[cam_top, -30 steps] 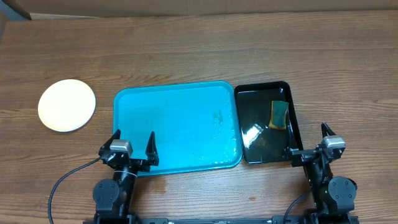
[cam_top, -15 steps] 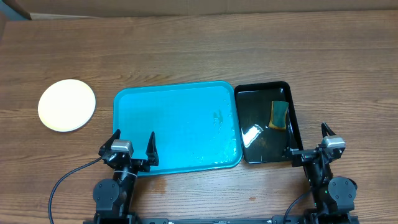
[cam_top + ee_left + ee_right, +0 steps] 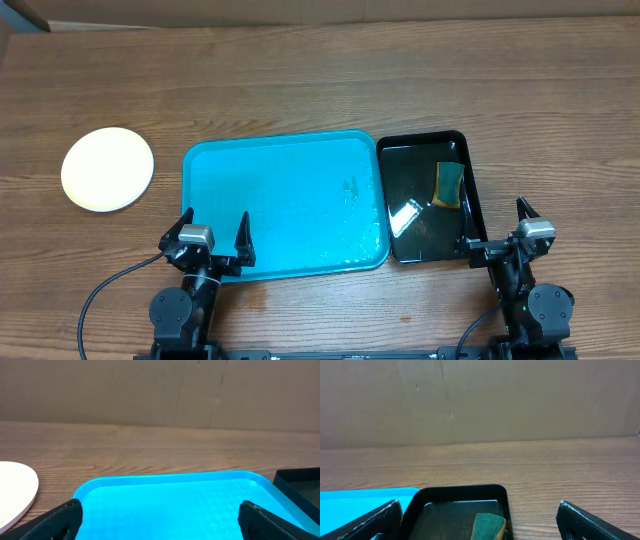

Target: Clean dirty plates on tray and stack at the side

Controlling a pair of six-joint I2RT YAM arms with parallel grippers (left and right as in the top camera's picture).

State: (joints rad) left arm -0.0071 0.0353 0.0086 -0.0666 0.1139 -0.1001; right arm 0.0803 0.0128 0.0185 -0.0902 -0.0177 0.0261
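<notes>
Looking down from overhead, we see the turquoise tray (image 3: 280,200) lying in the middle of the wooden table (image 3: 300,80) with nothing on it; its surface gleams near the right-hand near corner. The plates (image 3: 108,168) sit on the bare table well to the left of the tray, apart from it. They show as one pale round disc, and we cannot tell how many lie under the top one. No smears are visible on the face we can see.

A smaller black tray (image 3: 420,235) rests just beside the turquoise tray's right edge, and a sponge (image 3: 447,185) with a green layer and a yellow layer lies in its far right part.

Our left gripper (image 3: 214,220) hangs over the near left corner of the turquoise tray with its jaws spread wide and nothing between them. From the left wrist we see the tray (image 3: 165,500) ahead between the two fingers, the edge of the plates (image 3: 15,490) at far left, and a corner of the black tray (image 3: 300,482) at right.

Our right gripper (image 3: 493,225) hovers at the near right corner of the black tray, jaws likewise wide apart and holding nothing. Its wrist view shows the black tray (image 3: 460,491) and the sponge (image 3: 487,527) ahead.
</notes>
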